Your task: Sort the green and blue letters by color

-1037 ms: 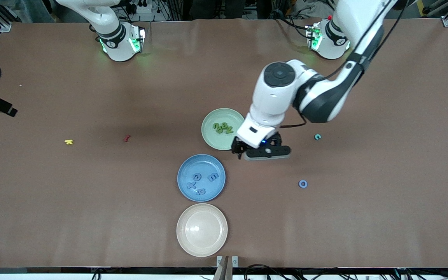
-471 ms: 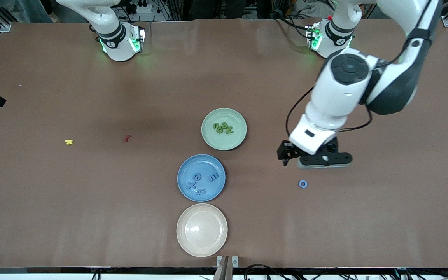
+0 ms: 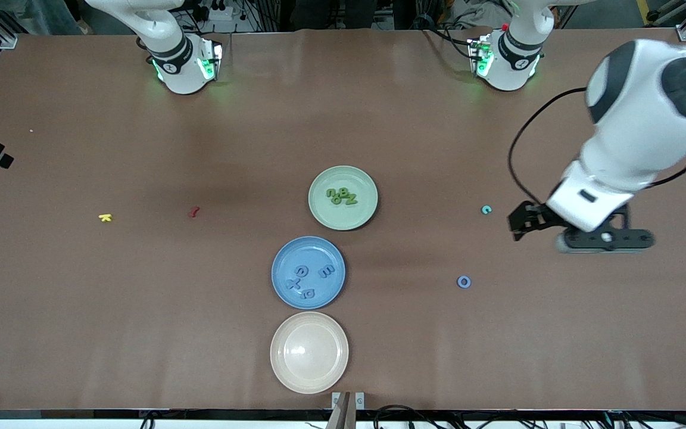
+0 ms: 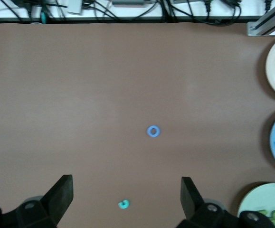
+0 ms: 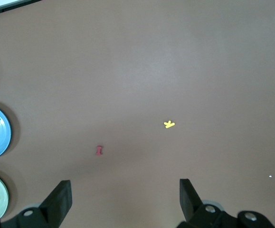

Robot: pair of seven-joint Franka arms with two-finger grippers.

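Several green letters (image 3: 341,196) lie together on the green plate (image 3: 359,218). Several blue letters (image 3: 299,273) rest on the blue plate (image 3: 319,250), which is nearer the front camera. A loose blue ring-shaped letter (image 3: 464,281) (image 4: 153,131) lies on the bare table toward the left arm's end. A small teal curved letter (image 3: 486,209) (image 4: 123,204) lies farther from the camera than it. My left gripper (image 3: 605,240) (image 4: 126,190) hangs open and empty, high over the table near the left arm's end. My right gripper (image 5: 125,192) is open and empty, high over the right arm's end.
An empty beige plate (image 3: 309,351) sits nearest the front camera, in line with the blue plate. A red letter (image 3: 194,211) (image 5: 99,150) and a yellow letter (image 3: 105,217) (image 5: 169,124) lie toward the right arm's end. Brown table surface surrounds the plates.
The left arm has swung away from beside the green plate, passed over the loose letters and reached its own end of the table, its gripper open throughout. The plates and letters have not moved.
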